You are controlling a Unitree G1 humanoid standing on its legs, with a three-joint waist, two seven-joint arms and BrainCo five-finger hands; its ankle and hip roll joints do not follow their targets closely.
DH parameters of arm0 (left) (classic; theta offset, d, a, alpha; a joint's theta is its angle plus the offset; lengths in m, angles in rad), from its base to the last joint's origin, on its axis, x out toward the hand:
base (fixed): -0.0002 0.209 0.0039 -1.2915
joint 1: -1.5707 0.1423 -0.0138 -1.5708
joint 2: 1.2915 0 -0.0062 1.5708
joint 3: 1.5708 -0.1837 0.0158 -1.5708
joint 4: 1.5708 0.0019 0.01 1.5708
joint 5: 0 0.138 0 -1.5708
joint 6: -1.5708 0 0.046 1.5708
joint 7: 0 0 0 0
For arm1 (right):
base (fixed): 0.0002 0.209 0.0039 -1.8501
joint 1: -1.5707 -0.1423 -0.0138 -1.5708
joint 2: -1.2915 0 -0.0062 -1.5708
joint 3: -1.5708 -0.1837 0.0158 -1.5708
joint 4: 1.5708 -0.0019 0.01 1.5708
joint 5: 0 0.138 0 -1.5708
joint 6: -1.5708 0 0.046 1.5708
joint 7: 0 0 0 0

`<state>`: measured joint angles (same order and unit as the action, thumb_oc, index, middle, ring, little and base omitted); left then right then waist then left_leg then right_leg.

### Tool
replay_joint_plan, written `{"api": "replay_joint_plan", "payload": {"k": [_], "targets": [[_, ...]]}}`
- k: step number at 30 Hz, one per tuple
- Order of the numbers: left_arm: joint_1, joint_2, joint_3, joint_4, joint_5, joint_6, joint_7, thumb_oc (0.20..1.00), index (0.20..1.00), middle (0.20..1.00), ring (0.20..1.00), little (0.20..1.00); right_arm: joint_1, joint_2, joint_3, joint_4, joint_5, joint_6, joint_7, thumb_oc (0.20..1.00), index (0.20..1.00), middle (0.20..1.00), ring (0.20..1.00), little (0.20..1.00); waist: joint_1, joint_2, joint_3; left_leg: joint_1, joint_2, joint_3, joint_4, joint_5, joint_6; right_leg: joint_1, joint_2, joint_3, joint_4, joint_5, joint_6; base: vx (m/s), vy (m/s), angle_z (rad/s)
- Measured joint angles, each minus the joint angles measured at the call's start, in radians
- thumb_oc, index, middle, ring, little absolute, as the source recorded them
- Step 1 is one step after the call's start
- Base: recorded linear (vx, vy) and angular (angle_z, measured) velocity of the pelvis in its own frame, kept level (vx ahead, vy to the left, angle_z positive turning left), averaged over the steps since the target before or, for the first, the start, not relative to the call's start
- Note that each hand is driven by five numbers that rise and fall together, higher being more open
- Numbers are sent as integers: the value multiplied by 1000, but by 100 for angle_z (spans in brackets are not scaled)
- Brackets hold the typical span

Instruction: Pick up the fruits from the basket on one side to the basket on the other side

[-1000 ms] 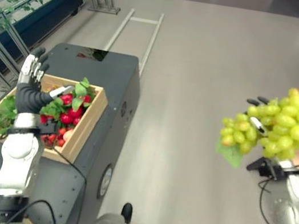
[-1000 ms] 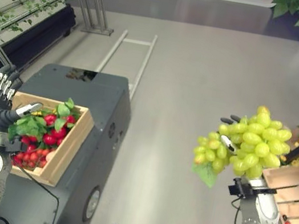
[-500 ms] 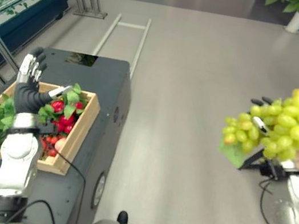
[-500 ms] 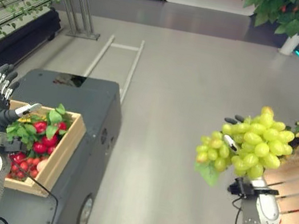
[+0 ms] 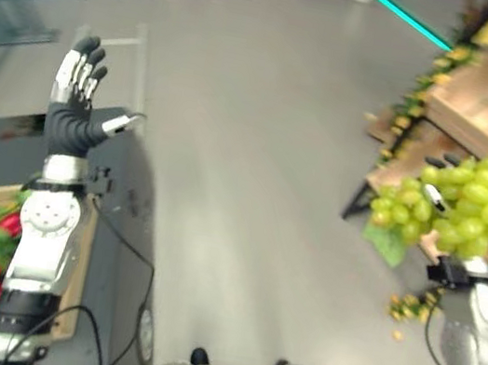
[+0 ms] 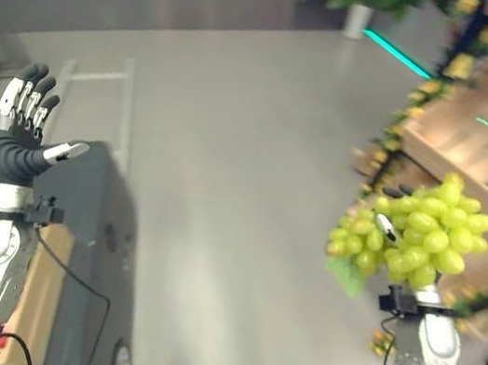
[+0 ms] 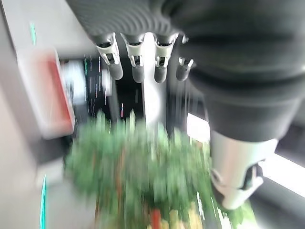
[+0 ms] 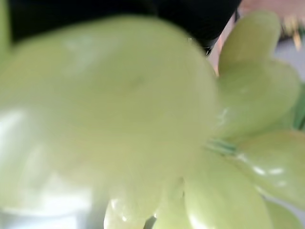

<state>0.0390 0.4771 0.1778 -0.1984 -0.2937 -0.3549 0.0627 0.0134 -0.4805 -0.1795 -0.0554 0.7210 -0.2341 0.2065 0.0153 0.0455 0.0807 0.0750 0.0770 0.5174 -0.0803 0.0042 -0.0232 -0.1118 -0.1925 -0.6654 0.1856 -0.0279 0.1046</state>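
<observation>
Grapes (image 6: pixel 414 237): green bunch, clamped in the right robot hand (image 6: pixel 385 228), held up in the air near the wooden shelf (image 6: pixel 476 153). Left robot hand (image 6: pixel 21 134): raised, fingers straight and apart, holding nothing, well apart from the grapes, above the dark grey cabinet, beyond the wooden crate (image 5: pixel 63 297) of red fruit.

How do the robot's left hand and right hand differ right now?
The left hand is raised with straight, spread fingers and holds nothing; the right hand is curled round the bunch of green grapes. The left hand is above the dark grey cabinet; the right hand is near the wooden display shelf. Both are lifted to a similar height.
</observation>
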Motion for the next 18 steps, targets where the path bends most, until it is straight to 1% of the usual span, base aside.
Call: {"api": "replay_joint_plan", "payload": {"k": [1, 2, 3, 4, 5, 6, 7, 8, 9, 10, 11, 12, 13, 14, 15, 16, 17, 18], "targets": [[1, -3, -2, 0, -1, 1, -10, 1000, 1000, 1000, 1000, 1000, 2, -11, -6, 6, 0, -1, -4, 200, 200, 200, 200, 200, -7, 0, 0, -2, 5, -37, 18, -13, -19, 4, 6, -27, -9, -4, -10, 101, -123, -101], [-7, -3, -4, 0, -3, 1, -16, 1000, 1000, 1000, 1000, 1000, 8, -13, -7, 12, 0, -1, -4, 200, 200, 200, 200, 200, -26, 1, 1, -3, 13, -55, 26, -17, -25, 2, 22, -7, -11, -6, -12, 86, -113, -66], [-30, -4, -18, 8, -3, 2, -26, 1000, 1000, 1000, 1000, 1000, 24, -11, -14, 30, 0, 0, -3, 200, 200, 200, 200, 200, -41, 4, -1, 2, 23, -77, 30, -17, -29, 8, 41, 30, -8, -17, -32, 55, -118, -17], [-46, -6, -32, 14, -3, 2, -31, 1000, 1000, 1000, 1000, 1000, 33, -12, -22, 36, 0, 0, -5, 200, 200, 200, 200, 200, -49, 6, -2, 3, 24, -78, 35, -15, -33, 8, 50, 33, -7, -22, -51, 44, -121, -13], [-54, -6, -40, 19, -3, 2, -36, 1000, 1000, 1000, 1000, 1000, 33, -13, -26, 37, 0, 0, -7, 200, 200, 200, 200, 200, -52, 11, -1, 3, 28, -79, 37, -14, -33, 6, 52, 33, -4, -24, -60, 77, -191, -24], [-79, -20, -62, 38, -5, 4, -38, 1000, 1000, 1000, 1000, 1000, 35, -23, -28, 41, 3, 0, -11, 200, 200, 200, 200, 200, -63, 22, -1, 2, 38, -81, 59, -17, -49, 4, 68, 62, -2, -35, -81, 85, -170, -20], [-104, -35, -85, 60, -7, 5, -40, 1000, 1000, 1000, 1000, 1000, 37, -25, -28, 46, 3, 0, -15, 200, 200, 200, 200, 200, -61, 24, -2, -1, 43, -75, 78, -23, -58, 6, 73, 79, 0, -39, -98, 104, -193, -17], [-108, -39, -89, 61, -7, 11, -43, 1000, 1000, 1000, 1000, 1000, 37, -29, -27, 45, 3, 0, -15, 200, 200, 200, 200, 200, -63, 25, -3, 1, 46, -68, 83, -26, -61, 5, 76, 83, 1, -42, -106, 162, -251, -13], [-112, -41, -89, 61, -8, 14, -44, 1000, 1000, 1000, 1000, 1000, 39, -36, -28, 46, 6, 0, -17, 200, 200, 200, 200, 200, -78, 26, -3, 5, 54, -51, 94, -30, -68, 4, 85, 88, 2, -48, -115, 132, -216, -8], [-116, -41, -88, 61, -18, 15, -44, 1000, 1000, 1000, 1000, 1000, 40, -43, -28, 49, 7, 0, -16, 200, 200, 200, 200, 200, -82, 26, -3, 3, 61, -42, 111, -36, -75, 3, 97, 103, 1, -57, -122, 161, -250, -6], [-118, -44, -86, 62, -28, 15, -43, 1000, 1000, 1000, 1000, 1000, 38, -44, -28, 55, 7, 0, -17, 200, 200, 200, 200, 200, -80, 22, -2, 2, 68, -36, 128, -43, -82, 5, 104, 120, 2, -61, -124, 137, -234, -18], [-116, -46, -85, 64, -38, 15, -42, 1000, 1000, 1000, 1000, 1000, 37, -44, -27, 60, 7, 0, -20, 200, 200, 200, 200, 200, -71, 17, -2, 2, 79, -23, 152, -50, -81, 6, 114, 140, 1, -66, -127, 200, -363, -37], [-117, -42, -79, 79, -46, 16, -41, 1000, 1000, 1000, 1000, 1000, 33, -39, -12, 68, 7, 1, -21, 200, 200, 200, 200, 200, -70, -3, 4, -12, 105, -27, 254, -71, -111, 12, 122, 177, 7, -91, -131, 179, -356, -51], [-113, -38, -77, 89, -48, 17, -40, 1000, 1000, 1000, 1000, 1000, 35, -29, -4, 68, 7, 2, -22, 200, 200, 200, 200, 200, -61, -22, 3, -24, 123, -19, 334, -74, -116, 25, 125, 209, -5, -88, -156, 44, -320, -78], [-108, -38, -72, 95, -58, 17, -39, 1000, 1000, 1000, 1000, 1000, 33, -19, 5, 67, 7, 2, -21, 200, 200, 200, 200, 200, -45, -48, 5, -64, 172, -31, 502, -65, -130, 53, 157, 258, -22, -90, -171, -5, -192, -83], [-105, -36, -69, 92, -63, 13, -37, 1000, 1000, 1000, 1000, 1000, 33, -14, 10, 62, 7, 1, -22, 200, 200, 200, 200, 200, -36, -65, 5, -104, 201, -39, 615, -57, -127, 62, 156, 285, -32, -81, -209, -51, -62, -119], [-88, -33, -70, 91, -73, 14, -34, 1000, 1000, 1000, 1000, 1000, 28, -9, 16, 58, 7, 0, -25, 200, 200, 200, 200, 200, -26, -88, 8, -158, 233, -44, 721, -64, -142, 86, 174, 317, -57, -71, -221, 61, 24, -85], [-75, -38, -69, 86, -73, 14, -32, 1000, 1000, 1000, 1000, 1000, 28, -6, 18, 57, 7, -1, -28, 200, 200, 200, 200, 200, -27, -96, 11, -193, 200, -103, 738, -79, -156, 90, 182, 343, -68, -62, -232, 139, 69, -108]]}}
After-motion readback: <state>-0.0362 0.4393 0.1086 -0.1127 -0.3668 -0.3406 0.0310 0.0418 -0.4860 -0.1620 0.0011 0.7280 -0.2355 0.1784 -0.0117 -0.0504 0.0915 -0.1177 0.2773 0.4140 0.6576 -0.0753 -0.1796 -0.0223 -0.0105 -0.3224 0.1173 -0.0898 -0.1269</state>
